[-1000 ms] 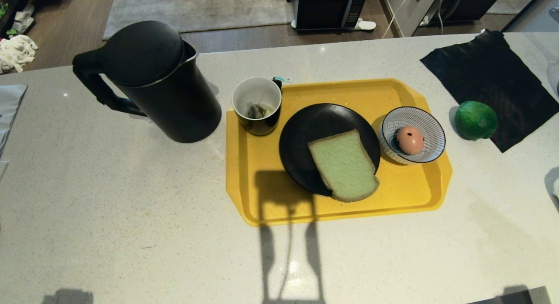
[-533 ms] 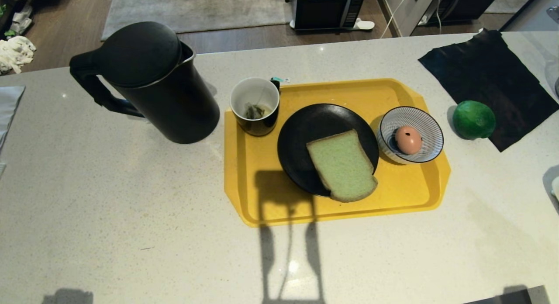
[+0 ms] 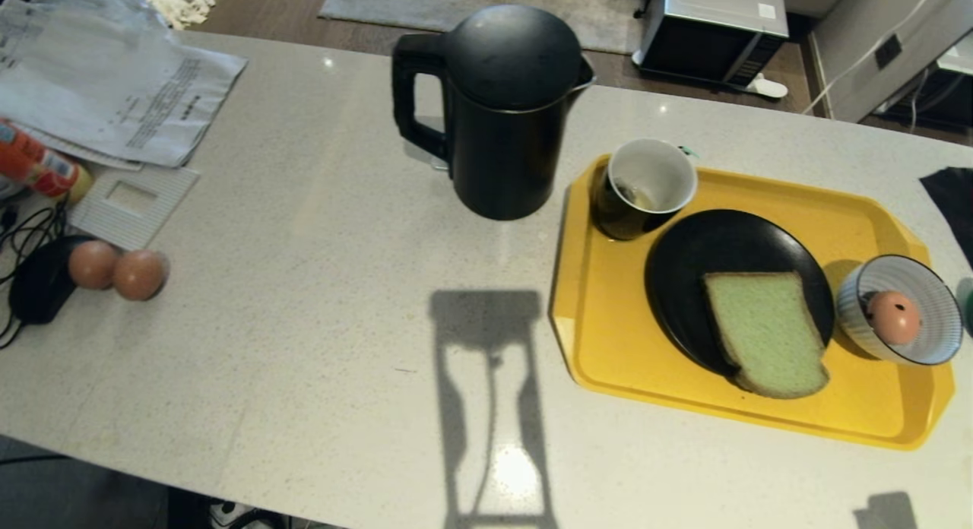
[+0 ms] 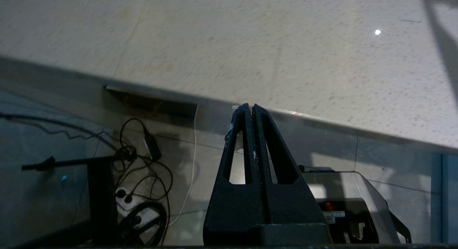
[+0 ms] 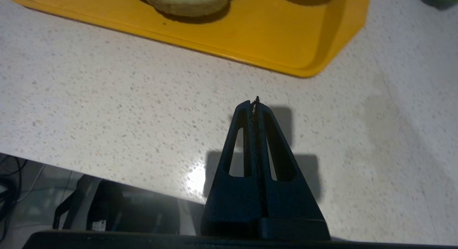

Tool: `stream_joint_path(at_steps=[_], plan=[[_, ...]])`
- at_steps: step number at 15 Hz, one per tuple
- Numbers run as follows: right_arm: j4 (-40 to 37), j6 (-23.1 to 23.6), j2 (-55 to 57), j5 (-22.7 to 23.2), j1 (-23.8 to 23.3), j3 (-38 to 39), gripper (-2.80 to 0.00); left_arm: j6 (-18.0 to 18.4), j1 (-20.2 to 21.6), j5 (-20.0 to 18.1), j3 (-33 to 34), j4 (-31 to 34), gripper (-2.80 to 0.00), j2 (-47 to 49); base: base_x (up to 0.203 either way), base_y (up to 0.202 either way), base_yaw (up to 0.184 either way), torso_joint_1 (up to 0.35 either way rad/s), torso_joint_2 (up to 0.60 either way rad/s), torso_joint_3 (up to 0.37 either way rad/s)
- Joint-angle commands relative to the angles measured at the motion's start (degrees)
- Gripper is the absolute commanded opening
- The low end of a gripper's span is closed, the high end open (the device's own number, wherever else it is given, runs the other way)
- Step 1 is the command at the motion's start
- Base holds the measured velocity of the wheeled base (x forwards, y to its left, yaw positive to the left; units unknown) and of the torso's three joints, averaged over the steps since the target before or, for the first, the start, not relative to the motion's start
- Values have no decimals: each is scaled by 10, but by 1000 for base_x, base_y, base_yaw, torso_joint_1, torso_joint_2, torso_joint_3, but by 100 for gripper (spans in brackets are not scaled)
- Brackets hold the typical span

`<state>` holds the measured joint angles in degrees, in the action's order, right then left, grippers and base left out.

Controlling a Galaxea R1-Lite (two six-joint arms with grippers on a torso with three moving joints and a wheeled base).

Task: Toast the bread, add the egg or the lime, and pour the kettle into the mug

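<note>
Bread [image 3: 766,333], soft and light, lies mostly on the black plate [image 3: 707,248] on the yellow tray [image 3: 600,316], best pinched gently by its crust edges, while left gripper [image 4: 252,107] and right gripper [image 5: 254,100] sit closed, empty

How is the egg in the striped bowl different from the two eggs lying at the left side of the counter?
The egg in the striped bowl sits on the yellow tray; the two plain eggs lie bare on the counter, touching each other. The bowl's egg looks pinker and has a dark speck; no speck shows on the browner pair. All three look alike in size and shape.
</note>
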<state>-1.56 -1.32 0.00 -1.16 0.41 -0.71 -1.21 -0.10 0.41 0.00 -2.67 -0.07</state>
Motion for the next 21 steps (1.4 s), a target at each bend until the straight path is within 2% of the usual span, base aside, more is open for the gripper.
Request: stream_joint_path(at_steps=[1,8,11,12,15,19,21], plan=[[0,0,0,-1,0,0,-280,0,0,0,9,-1,-280,0,-1,-5,139,7,2,1],[0,5,0,3,0,0,-280,0,0,0,9,-1,-280,0,0,0,13,0,0,1],[-3,38,34,1,0,-12,-280,0,0,0,9,-1,-280,0,0,0,0,0,0,0],[-9,50,46,0,-1,-43,-280,0,0,0,9,-1,-280,0,0,0,0,0,0,0],[-70,115,125,3,0,-206,-280,0,0,0,9,-1,-280,0,0,0,0,0,0,0],[-288,235,248,-6,12,-427,-280,0,0,0,9,-1,-280,0,0,0,0,0,0,0],[-412,296,272,-11,40,-490,-280,0,0,0,9,-1,-280,0,0,0,0,0,0,0]])
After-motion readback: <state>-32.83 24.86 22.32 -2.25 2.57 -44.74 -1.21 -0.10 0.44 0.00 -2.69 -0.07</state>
